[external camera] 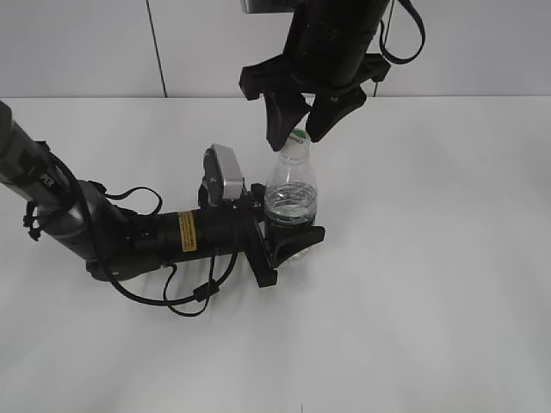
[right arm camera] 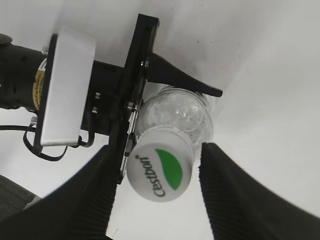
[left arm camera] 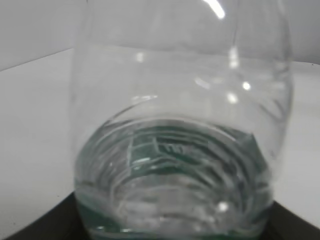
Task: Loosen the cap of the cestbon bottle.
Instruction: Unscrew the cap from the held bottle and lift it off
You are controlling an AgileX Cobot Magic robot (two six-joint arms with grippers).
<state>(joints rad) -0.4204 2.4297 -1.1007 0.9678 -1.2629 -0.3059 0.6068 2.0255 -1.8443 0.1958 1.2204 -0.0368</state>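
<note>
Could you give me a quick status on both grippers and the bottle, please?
Left gripper shut on cestbon bottle, upright. Right gripper open, fingers either side of cap, not touching. Nothing in the way.

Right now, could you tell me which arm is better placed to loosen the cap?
The right one. Its gripper hangs open directly above the bottle, with a finger on either side of the cap. The left gripper is low at the bottle's base, holding it upright, so it cannot reach the cap.
</note>
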